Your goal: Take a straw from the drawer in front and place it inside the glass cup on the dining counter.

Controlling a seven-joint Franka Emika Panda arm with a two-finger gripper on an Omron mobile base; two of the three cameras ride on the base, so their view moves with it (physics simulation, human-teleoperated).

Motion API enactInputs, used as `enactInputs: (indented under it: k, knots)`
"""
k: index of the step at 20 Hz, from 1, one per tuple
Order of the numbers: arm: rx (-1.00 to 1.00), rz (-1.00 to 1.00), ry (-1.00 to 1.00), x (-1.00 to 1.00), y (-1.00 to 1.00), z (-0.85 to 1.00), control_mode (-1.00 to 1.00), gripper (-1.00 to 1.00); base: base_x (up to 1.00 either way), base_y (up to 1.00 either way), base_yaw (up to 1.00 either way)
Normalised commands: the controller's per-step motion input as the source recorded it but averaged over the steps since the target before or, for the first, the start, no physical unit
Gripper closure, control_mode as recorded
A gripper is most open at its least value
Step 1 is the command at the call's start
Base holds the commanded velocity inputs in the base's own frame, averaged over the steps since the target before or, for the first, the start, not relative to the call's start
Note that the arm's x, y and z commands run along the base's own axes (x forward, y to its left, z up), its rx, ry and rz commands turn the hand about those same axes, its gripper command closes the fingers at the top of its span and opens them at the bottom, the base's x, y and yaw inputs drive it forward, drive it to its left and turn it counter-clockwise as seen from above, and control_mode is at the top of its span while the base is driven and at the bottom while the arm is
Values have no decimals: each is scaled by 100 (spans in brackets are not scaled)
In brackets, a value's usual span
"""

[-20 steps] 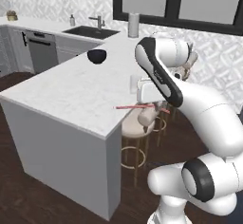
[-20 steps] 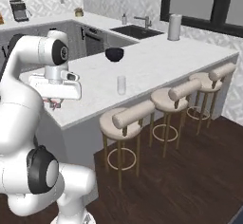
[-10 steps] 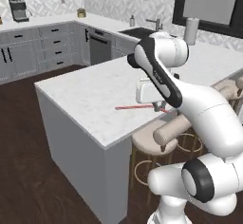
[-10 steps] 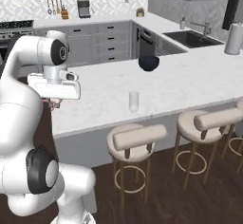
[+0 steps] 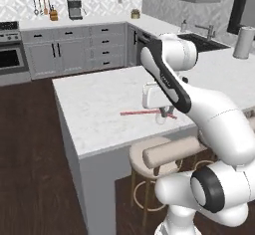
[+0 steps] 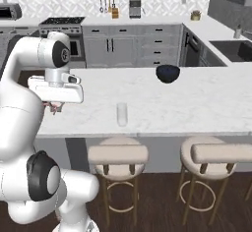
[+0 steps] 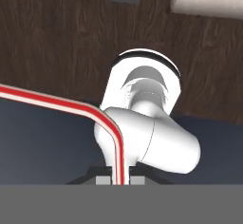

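My gripper is shut on the thin red straw, which it holds about level over the floor in front of the white marble dining counter, near the edge with the stools. In the hand view the straw runs up from between the fingertips of my gripper and off to the left. From the right base view my gripper hangs in front of the left end of the dining counter, and the clear glass cup stands upright on it to the right, apart from the hand. The drawer is out of view.
A dark blue bowl sits on the counter beyond the cup. Beige cushioned stools line the near edge. A paper towel roll stands at the far right. Grey cabinets and dark wood floor surround the counter.
The whole scene has shifted in both base views, so the base has driven around the counter. The gripper stays shut on the straw in the same pose.
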Motion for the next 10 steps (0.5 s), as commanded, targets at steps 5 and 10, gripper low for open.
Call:
enactInputs:
  k: [5,10]
  knots:
    - [0,0,0,0,0,0,100,100,4,-97,49]
    - [0,0,0,0,0,0,100,100,26,-59,23]
